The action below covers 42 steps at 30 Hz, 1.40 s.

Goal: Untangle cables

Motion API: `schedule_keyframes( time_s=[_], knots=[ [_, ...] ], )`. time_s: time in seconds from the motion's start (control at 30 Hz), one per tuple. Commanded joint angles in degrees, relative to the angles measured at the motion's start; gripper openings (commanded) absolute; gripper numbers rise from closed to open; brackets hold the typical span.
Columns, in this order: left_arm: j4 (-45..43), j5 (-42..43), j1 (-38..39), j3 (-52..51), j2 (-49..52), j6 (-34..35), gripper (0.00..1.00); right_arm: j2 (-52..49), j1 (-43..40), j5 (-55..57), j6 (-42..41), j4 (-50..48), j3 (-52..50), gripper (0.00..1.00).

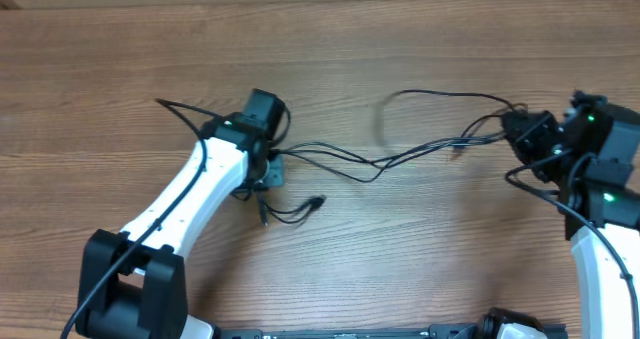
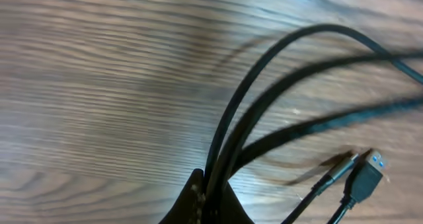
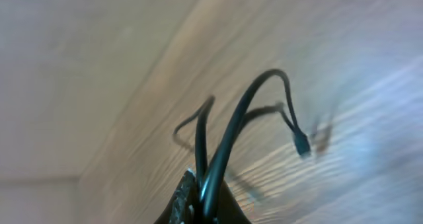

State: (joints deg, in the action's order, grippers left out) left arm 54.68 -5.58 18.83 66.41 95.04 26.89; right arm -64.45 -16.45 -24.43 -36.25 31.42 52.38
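1. the cables [image 1: 400, 159] lie across the middle of the wooden table [image 1: 120, 59]. their long axis runs side to side between the two grippers, and the strands cross one another near the centre.
2. one strand lifts into a wide loop on the far side of the main run and curves back down toward the right end.
3. at the left end two loose tails curl toward the robot's base. one ends in a small plug [image 1: 318, 200]; the second tail tip [image 1: 262, 217] is too small to make out.
4. the left gripper [image 2: 210, 194] is fully closed on the bundle. in its wrist view several strands [image 2: 264, 98] fan out from between the fingertips, up and to the right.
5. a usb plug [image 2: 367, 174] with a blue insert lies on the wood at lower right of that view, just beside a thinner connector [image 2: 344, 163].
6. the right gripper [image 3: 201, 196] is pinched closed on several strands [image 3: 231, 131]. they rise out of the fingers; one arches over and drops to a dangling plug [image 3: 302, 145] that casts a shadow on the wood.
7. from overhead the white left arm [image 1: 190, 194] crosses the table diagonally, and its black wrist hides where the cords enter the claw. the right arm [image 1: 600, 179] sits at the right edge.
8. the cords are thin, black and slightly glossy; both wrist views blur them.
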Motion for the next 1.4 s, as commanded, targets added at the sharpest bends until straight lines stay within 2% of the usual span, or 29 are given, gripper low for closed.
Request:
schedule_keyframes(
  time_s=[0.0, 0.27, 0.37, 0.63, 0.87, 1.1, 1.2, 1.37],
  knots=[
    [-0.2, 0.3, -4.3, 1.0, -0.6, 1.9, 0.04, 0.8, -3.3, 3.5, 0.5, 0.5, 1.5, 0.04],
    [-7.8, 30.3, -16.3, 1.0, -0.6, -8.7, 0.04, 0.7, -4.5, 3.8, 0.5, 2.3, 1.3, 0.04],
    [-11.4, 33.9, -19.5, 1.0, -0.6, -11.1, 0.04, 0.2, -4.5, 2.4, 0.6, 3.3, 1.3, 0.04],
    [-15.4, 33.4, -20.1, 1.0, -0.5, -15.3, 0.04, -4.4, -2.8, -7.9, 5.3, 3.0, 1.3, 0.04],
    [-14.6, 31.0, -19.9, 0.9, -0.5, -15.0, 0.04, -9.6, 3.4, -8.9, 5.3, 2.9, 1.3, 0.04],
    [-13.1, 20.4, -19.9, 0.8, -0.5, -8.9, 0.04, -13.1, 11.1, -8.7, 5.2, 0.5, 1.3, 0.04],
    [-12.0, 11.9, -19.9, 0.8, -0.5, -3.6, 0.04, -14.2, 14.2, -8.7, 5.3, -1.3, 1.3, 0.04],
    [-11.9, 8.2, -19.9, 0.8, -0.5, -1.5, 0.04, -16.1, 17.2, -8.7, 5.2, -4.8, 1.3, 0.04]
  ],
)
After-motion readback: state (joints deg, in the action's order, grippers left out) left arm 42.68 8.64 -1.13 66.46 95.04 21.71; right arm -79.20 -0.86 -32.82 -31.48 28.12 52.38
